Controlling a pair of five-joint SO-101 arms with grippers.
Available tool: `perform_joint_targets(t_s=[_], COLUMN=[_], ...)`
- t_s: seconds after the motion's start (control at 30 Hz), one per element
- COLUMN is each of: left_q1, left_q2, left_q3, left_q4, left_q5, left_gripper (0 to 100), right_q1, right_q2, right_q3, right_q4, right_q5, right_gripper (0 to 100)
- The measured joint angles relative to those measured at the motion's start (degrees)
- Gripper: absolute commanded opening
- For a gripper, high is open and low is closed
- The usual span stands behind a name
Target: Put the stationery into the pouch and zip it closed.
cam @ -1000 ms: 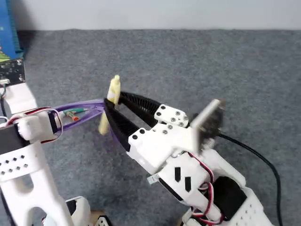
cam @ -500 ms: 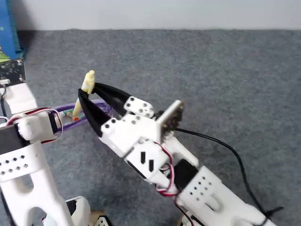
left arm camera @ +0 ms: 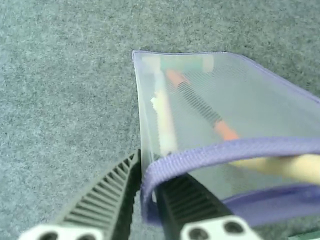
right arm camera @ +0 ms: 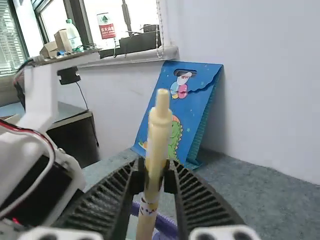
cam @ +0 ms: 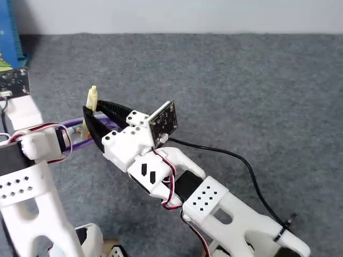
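A translucent pouch (left arm camera: 240, 110) with a purple zip rim lies on the grey carpet, its mouth held up. My left gripper (left arm camera: 147, 200) is shut on that rim (left arm camera: 200, 157). Inside the pouch lie an orange pen (left arm camera: 200, 107), a green item and a pale stick. My right gripper (cam: 89, 110) is shut on a cream pen (cam: 92, 97), held nearly upright over the pouch (cam: 80, 128) beside the left arm (cam: 32, 150). The cream pen's lower end (left arm camera: 290, 167) pokes into the pouch's mouth. In the right wrist view the cream pen (right arm camera: 156, 140) stands between the fingers of my right gripper (right arm camera: 152, 175).
A blue gift bag (right arm camera: 182, 115) stands against the wall at the table's far left corner (cam: 8, 37). A black cable (cam: 241, 160) trails from the right arm across the carpet. Open grey carpet (cam: 257, 80) stretches to the right and behind.
My right gripper has carried the cream pen a little way leftward, to the pouch's mouth. The left arm has kept still with the rim in its grip.
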Motion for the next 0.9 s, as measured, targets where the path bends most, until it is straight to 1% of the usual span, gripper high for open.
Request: perform_joint_targets(t_s=[0.07, 0.23, 0.47, 0.57, 0.67, 0.73, 0.9], left_q1=[0.0, 0.0, 0.0, 0.0, 0.0, 0.0, 0.0], left_q2=[0.0, 0.0, 0.0, 0.0, 0.0, 0.0, 0.0], left_q3=[0.4, 0.4, 0.4, 0.4, 0.4, 0.4, 0.4], left_q4=[-0.3, -0.3, -0.3, -0.3, -0.3, -0.3, -0.3], left_q5=[0.0, 0.0, 0.0, 0.0, 0.0, 0.0, 0.0], left_gripper=[1, 1, 1, 1, 1, 1, 1], right_q1=[0.0, 0.0, 0.0, 1.3, 5.3, 8.7, 15.3], right_q2=[0.0, -3.7, -15.8, -22.2, -27.0, -28.3, -27.2], right_q3=[0.0, 0.1, 0.1, 0.0, 0.0, 0.0, 0.0], right_q4=[1.8, 8.6, 18.6, 26.5, 37.1, 44.7, 61.5], right_q5=[0.5, 0.7, 0.7, 0.4, -3.3, -5.0, -7.8], right_gripper=[30.2, 30.3, 30.3, 30.3, 29.6, 25.5, 8.7])
